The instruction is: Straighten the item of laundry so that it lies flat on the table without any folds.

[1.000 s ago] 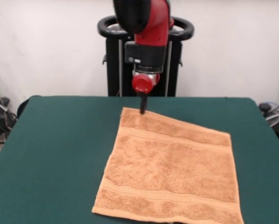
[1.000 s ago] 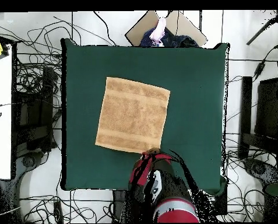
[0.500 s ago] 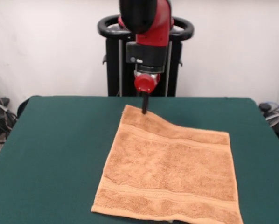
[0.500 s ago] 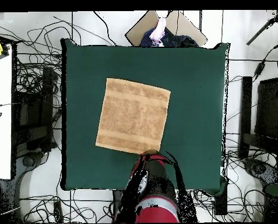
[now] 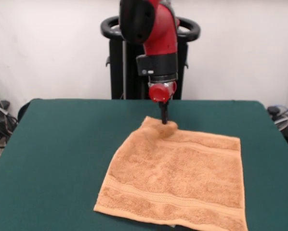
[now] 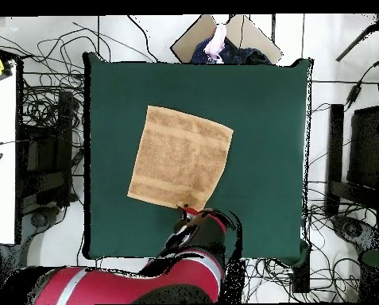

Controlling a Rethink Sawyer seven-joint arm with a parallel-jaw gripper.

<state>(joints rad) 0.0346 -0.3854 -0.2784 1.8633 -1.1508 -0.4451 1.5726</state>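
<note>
One orange-tan towel (image 5: 175, 180) lies on the green counter (image 5: 57, 154), roughly mid-counter, rotated a bit against the counter edges in the overhead view. Mostly flat; border bands visible near two opposite edges. Far corner, under the arm, is bunched into a small raised hump, so the far edge slants and the outline is not square there.

Claw (image 5: 165, 120) comes straight down from the red and black arm (image 5: 156, 33) and its dark tip sits on that bunched corner, touching the cloth. Jaws look together, pinched on the towel corner; the tip is thin and dark, no gap seen between them. From overhead the arm covers the corner and the claw itself is visible.

Nothing else on the counter; the rest of the felt around the towel is bare.

Surroundings: black pedestal (image 5: 122, 62) behind the counter against a white wall, tangled cables (image 6: 53, 95) on the floor all round. White side table (image 6: 0, 151) beside one short edge. An open cardboard box with dark and pink cloth shows past the counter's opposite edge, well apart from the towel.
</note>
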